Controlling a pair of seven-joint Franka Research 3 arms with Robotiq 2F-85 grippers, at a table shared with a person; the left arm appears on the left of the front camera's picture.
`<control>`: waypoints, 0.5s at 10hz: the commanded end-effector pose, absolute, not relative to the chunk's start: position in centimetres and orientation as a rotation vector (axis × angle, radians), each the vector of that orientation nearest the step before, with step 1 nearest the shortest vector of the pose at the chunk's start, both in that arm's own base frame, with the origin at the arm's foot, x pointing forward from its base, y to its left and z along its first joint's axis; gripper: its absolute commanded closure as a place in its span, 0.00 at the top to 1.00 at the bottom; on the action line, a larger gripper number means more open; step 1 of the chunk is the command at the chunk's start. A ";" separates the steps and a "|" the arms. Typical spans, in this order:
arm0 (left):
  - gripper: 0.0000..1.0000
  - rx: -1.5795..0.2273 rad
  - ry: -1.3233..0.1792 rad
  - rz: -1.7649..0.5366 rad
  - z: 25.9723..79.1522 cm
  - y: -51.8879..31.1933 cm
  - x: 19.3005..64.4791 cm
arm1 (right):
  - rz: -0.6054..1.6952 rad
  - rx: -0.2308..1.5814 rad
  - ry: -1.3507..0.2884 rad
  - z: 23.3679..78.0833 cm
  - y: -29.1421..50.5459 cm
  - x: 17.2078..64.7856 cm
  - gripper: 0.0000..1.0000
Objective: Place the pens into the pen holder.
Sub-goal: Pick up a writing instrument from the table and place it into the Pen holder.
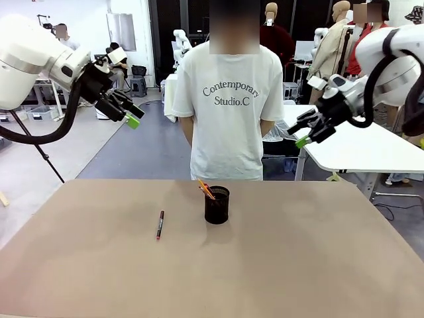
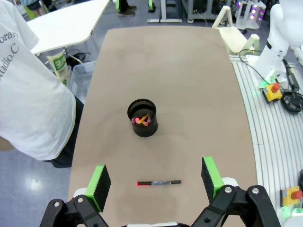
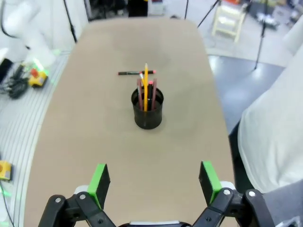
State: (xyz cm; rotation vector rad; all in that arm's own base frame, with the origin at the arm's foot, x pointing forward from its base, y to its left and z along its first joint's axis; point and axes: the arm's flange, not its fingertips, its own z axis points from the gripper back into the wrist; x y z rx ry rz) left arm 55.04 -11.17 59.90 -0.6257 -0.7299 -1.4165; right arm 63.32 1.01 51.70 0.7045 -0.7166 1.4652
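**One pen left on the counter, the others already in the cup**

Most of my job looks done. The small black cylindrical wire-mesh pen holder (image 1: 216, 205) stands upright near the middle of the tan counter (image 1: 318, 265), toward the far edge, where a person in a white T-shirt (image 1: 228, 99) stands with arms behind the back. Inside the holder I see a thin orange-yellow pencil-like pen (image 3: 146, 78). In my right wrist view, two dark red pens (image 3: 153, 90) stand beside it, their tops poking above the mesh rim.

What is left is a single dark red pen with black parts (image 1: 159, 224). It lies flat on the bare counter, near the holder on my left side of it, apart from it and touching nothing. It is the one pen I see lying outside the cup.

Neither tool is at work on it. My left tool (image 1: 134, 116) hangs high over the left of the counter, jaws spread wide and holding nothing. My right tool (image 1: 299, 134) hangs high on the right, equally wide and empty.

In my left wrist view the loose pen lies crosswise below, between the green pads, so I judge the left arm the better placed to go down for it. By my reckoning the task is about three quarters done, with one pick, one short carry and one drop into the holder to go.
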 end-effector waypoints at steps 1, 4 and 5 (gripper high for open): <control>1.00 -0.623 -0.733 -1.420 59.9 -11.1 54.9 | 1.423 0.646 -0.721 52.6 1.0 64.3 1.00; 1.00 -0.623 -0.733 -1.420 59.9 -11.1 54.9 | 1.464 0.684 -0.724 52.8 0.4 63.5 1.00; 1.00 -0.623 -0.733 -1.420 59.9 -11.1 54.9 | 1.464 0.684 -0.724 52.8 0.4 63.5 1.00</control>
